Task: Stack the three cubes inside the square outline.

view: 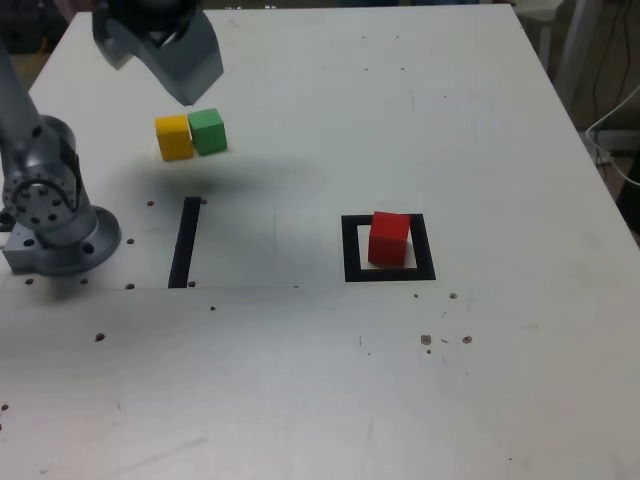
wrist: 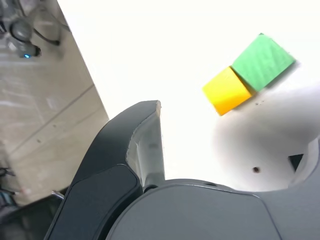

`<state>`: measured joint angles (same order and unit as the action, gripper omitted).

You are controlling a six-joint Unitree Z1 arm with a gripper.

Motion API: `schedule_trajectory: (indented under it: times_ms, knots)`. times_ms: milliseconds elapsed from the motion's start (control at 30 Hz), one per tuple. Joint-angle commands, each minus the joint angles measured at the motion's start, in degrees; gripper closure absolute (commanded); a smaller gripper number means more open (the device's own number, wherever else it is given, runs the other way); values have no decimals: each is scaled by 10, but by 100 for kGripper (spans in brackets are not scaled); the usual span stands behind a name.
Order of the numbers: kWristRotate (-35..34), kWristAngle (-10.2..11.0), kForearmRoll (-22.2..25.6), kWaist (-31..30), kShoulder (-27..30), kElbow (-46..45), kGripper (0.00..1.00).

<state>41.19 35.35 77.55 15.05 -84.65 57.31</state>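
red cube [view: 389, 238] inside square outline [view: 350, 250], yellow cube [view: 173, 137] touching green cube [view: 208, 131], tool [view: 165, 50] open above

A white table [view: 330, 400] with small dark holes stands over a pale grey floor [wrist: 45, 115], brightly lit.

It looked like a robotics lab: a drilled white table [view: 480, 400] (arm base [view: 55, 235] bolted on) over bare floor [wrist: 40, 110].

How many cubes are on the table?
3: the red cube sits in the square outline; the yellow cube and green cube touch side by side, below the gripper.
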Motion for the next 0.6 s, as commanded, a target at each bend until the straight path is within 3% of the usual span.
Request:
schedule_trajectory:
  times_ms: [0, 167, 433, 567]
  knots:
    - [22, 1, -10, 1, -2, 5, 10]
    - [73, -11, -35, 9, -25, 9, 10]
    - [232, -67, -96, 42, -74, 29, 6]
    - [287, -68, -121, 70, -70, 15, 6]
